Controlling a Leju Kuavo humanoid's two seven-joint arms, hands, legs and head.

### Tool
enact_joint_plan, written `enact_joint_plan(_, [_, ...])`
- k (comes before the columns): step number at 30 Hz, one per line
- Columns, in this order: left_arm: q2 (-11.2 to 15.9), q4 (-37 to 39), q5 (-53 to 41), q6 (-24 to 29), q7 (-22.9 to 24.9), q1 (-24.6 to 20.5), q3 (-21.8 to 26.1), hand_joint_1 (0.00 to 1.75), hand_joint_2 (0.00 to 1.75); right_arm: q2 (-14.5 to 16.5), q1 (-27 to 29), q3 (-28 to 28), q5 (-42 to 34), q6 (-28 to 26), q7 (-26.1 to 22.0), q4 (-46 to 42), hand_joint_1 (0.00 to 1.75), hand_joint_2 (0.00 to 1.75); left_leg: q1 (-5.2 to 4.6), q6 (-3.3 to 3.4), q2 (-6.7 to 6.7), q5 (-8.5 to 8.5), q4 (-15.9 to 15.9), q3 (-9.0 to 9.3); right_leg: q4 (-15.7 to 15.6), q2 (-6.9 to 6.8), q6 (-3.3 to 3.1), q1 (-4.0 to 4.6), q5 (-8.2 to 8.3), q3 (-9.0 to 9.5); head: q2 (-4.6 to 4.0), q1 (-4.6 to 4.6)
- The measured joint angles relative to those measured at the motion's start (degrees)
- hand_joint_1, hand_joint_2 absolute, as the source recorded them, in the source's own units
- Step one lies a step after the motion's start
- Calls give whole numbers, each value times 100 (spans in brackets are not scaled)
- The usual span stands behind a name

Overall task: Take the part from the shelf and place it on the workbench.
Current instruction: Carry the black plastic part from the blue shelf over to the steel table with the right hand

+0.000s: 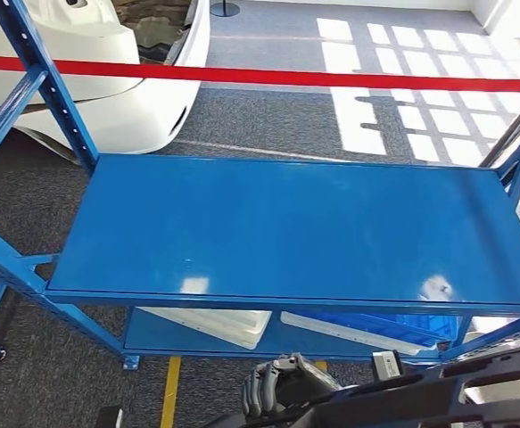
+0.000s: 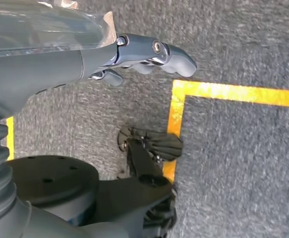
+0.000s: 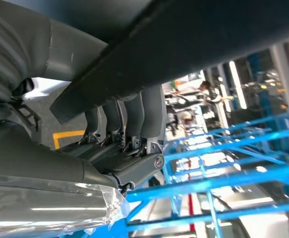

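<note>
Right hand (image 3: 128,144) gripped the long black part (image 3: 195,44), fingers (image 3: 135,116) wrapped over it; in the head view the part (image 1: 445,397) sat at lower right, before the blue shelf (image 1: 297,227). Left hand (image 2: 150,54) hung empty, fingers apart, above the carpet (image 2: 240,163).
</note>
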Motion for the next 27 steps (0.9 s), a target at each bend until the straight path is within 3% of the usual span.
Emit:
enact_joint_plan(3, [-13, 0, 1, -11, 1, -8, 1, 0, 175, -93, -93, 97, 7, -3, 0, 94, 175, 175, 7, 32, 14, 7, -3, -9, 1070, -15, 67, -17, -541, -470, 0, 105])
enact_joint_plan(4, [-16, 0, 1, -13, 1, -5, 2, 0, 175, -119, -100, 116, 8, -5, 0, 122, 175, 175, 6, 32, 16, 7, -2, -10, 1358, -16, 78, -20, -623, -605, 0, 127])
enact_joint_plan(5, [-17, 0, 3, -13, 2, -3, 2, 0, 175, -143, -105, 129, 10, -10, 0, 147, 175, 175, 5, 31, 17, 7, -1, -8, 1435, -16, 82, -21, -591, -643, 0, 147])
enact_joint_plan(6, [-18, 0, 4, -13, 3, -3, 2, 0, 175, -166, -115, 141, 15, -21, 0, 165, 175, 175, 5, 30, 16, 7, 0, -3, 1269, -17, 80, -21, -449, -570, 0, 170])
enact_joint_plan(8, [-24, 0, 8, -16, 5, -6, 2, 0, 175, -213, -148, 174, 35, -52, 0, 184, 175, 175, 2, 23, 13, 8, 2, 10, 472, -15, 47, -17, -36, -203, 0, 218])
enact_joint_plan(10, [-32, 0, 10, -27, 11, -9, 2, 0, 175, -254, -174, 210, 50, -76, 0, 193, 175, 175, -13, -9, 8, 22, 11, -11, -111, -8, -8, 6, 195, 37, 0, 257])
enact_joint_plan(14, [-45, 1, 23, -51, 26, -10, 2, 0, 175, -295, -194, 244, 55, -85, -1, 211, 175, 175, -10, -125, 10, 1, 23, -54, -236, -15, -137, 9, 271, 20, 0, 269])
enact_joint_plan(15, [-45, 1, 32, -52, 27, -14, 2, 0, 175, -296, -207, 254, 58, -85, -2, 214, 175, 175, -8, -148, 11, -117, 131, -93, -260, -25, -185, -2, 304, 8, 0, 267])
enact_joint_plan(17, [-45, 0, 47, -53, 37, -19, 2, 0, 175, -297, -232, 284, 69, -86, -10, 224, 175, 175, -6, -178, 13, -543, 698, -294, -282, -44, -250, -6, 367, -48, 0, 263])
enact_joint_plan(19, [-45, 1, 50, -55, 56, -18, 2, 0, 175, -298, -245, 323, 81, -100, -35, 243, 175, 175, -5, -199, 13, -911, 1402, -516, -266, -50, -261, 3, 426, -139, 0, 263])
enact_joint_plan(20, [-45, 1, 49, -55, 64, -17, 2, 0, 175, -298, -251, 344, 86, -114, -51, 252, 175, 175, -5, -206, 13, -959, 1541, -523, -253, -50, -256, 5, 456, -189, 0, 262])
enact_joint_plan(21, [-45, 1, 49, -56, 70, -19, 2, 0, 175, -299, -256, 360, 90, -127, -66, 260, 175, 175, -4, -207, 14, -902, 1448, -417, -235, -49, -247, 6, 484, -240, 0, 262])
enact_joint_plan(24, [-45, 1, 44, -58, 74, -46, 3, 0, 175, -302, -271, 384, 91, -143, -87, 267, 175, 175, -4, -177, 14, -503, 317, 295, -155, -41, -188, 15, 557, -369, 0, 263])
enact_joint_plan(25, [-47, 0, 36, -58, 75, -57, 3, 0, 175, -304, -278, 391, 91, -147, -92, 268, 175, 175, -12, -158, 12, -428, 49, 438, -132, -39, -156, 22, 585, -402, 0, 274])
enact_joint_plan(27, [-50, 0, 12, -54, 82, -58, 2, 0, 175, -310, -288, 404, 89, -162, -104, 271, 175, 175, -48, -108, 6, -373, -82, 474, -120, -36, -88, 25, 658, -440, 0, 299])
